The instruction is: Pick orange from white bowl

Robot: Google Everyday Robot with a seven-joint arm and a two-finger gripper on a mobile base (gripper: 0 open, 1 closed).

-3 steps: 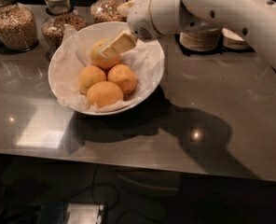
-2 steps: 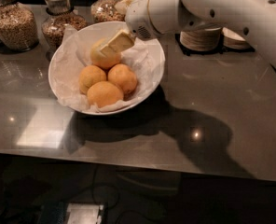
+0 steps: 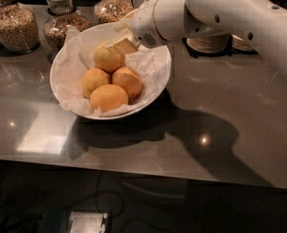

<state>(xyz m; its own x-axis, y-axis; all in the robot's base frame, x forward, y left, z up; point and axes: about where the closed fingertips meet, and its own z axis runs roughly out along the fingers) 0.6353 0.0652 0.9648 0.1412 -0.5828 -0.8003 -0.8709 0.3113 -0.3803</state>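
Contents of the table (image 3: 231, 96), dark and glossy, listed left to right.

1. Left jar (image 3: 13, 27): glass, filled with pale grains, at the far left rear edge.
2. Middle jar (image 3: 61, 19): glass, lidded, darker mixed grains, just behind the bowl's rim.
3. Right jar (image 3: 112, 5): glass, grain-filled, partly hidden by the arm.
4. White bowl (image 3: 60, 89): wide, shallow, tilted towards the camera, lined with crinkled white paper (image 3: 146, 64). It holds four fruits.
5. Orange (image 3: 104, 60): the paler, yellowish fruit, at the back of the bowl, above the other three and touching them.
6. Deeper oranges: one at left (image 3: 95, 80), one at right (image 3: 129, 80), one in front (image 3: 108, 97), clustered together in the bowl's centre.
7. End effector (image 3: 118, 43): tan-tipped, reaching into the bowl from the right, resting against the upper right side of the pale orange. It is not closed on the fruit.
8. Arm (image 3: 221, 13): white, jointed, spanning from the upper right corner to the bowl.
9. Stacked plates (image 3: 209, 43): behind the arm, at the rear right.
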